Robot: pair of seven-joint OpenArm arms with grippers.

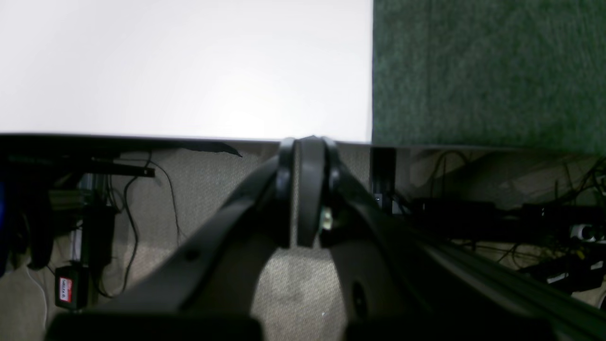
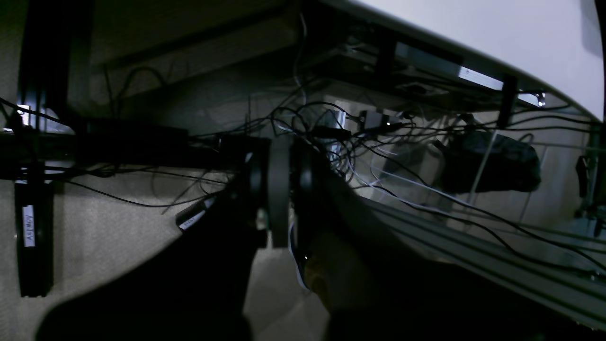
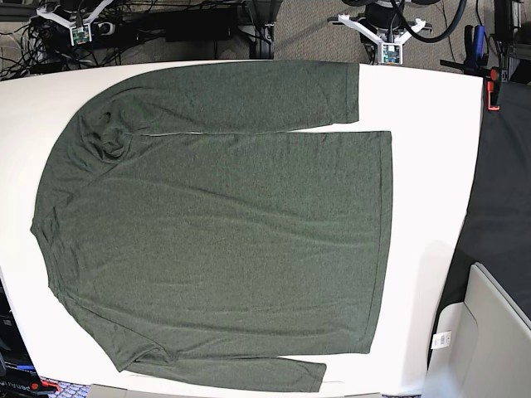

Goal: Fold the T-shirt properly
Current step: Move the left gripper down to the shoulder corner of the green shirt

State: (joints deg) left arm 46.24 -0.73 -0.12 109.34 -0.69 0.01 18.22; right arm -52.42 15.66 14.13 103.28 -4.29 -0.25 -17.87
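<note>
The T-shirt (image 3: 224,232) is a dark olive-green long-sleeved shirt. It lies flat on the white table (image 3: 427,166), collar to the left and hem to the right. One sleeve lies along the far edge, the other along the near edge. My left gripper (image 3: 387,51) sits beyond the table's far edge, near the far sleeve's cuff. In the left wrist view this gripper (image 1: 307,142) is shut and empty at the table edge, with green fabric (image 1: 487,71) to its right. My right gripper (image 3: 77,33) is off the far left corner, and the right wrist view shows it (image 2: 279,142) shut and empty.
A clamp with blue and red parts (image 3: 495,87) sits at the table's far right corner. A white box (image 3: 489,332) stands off the table's right side. Tangled cables (image 2: 378,142) and dark frame bars hang under the table (image 2: 521,38).
</note>
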